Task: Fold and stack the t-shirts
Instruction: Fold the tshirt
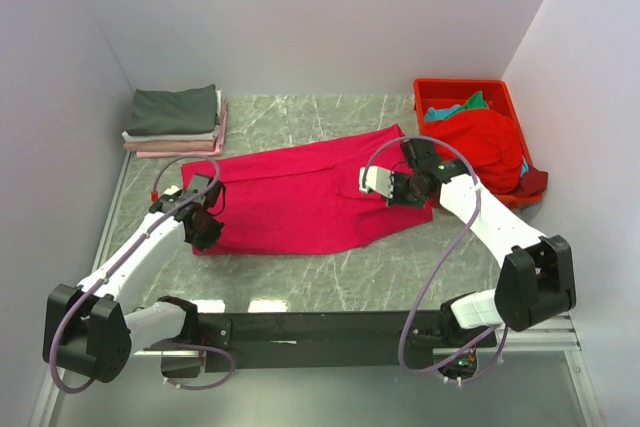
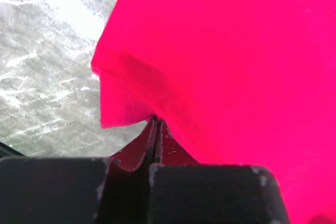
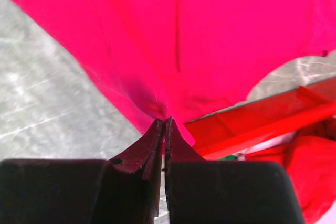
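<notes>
A rigid red plastic bin (image 1: 460,84) sits at the upper right of the top view, close against the right wall. The table (image 1: 300,117) is grey-green marbled, with bright glare patches at lower centre. Plain pale walls (image 1: 320,17) enclose three sides.

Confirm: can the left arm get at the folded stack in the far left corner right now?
Probably, but not freely. The folded stack sits just beyond the left tool with nothing standing between; yet that tool is shut on the crimson shirt's edge, so it must let go first.
</notes>
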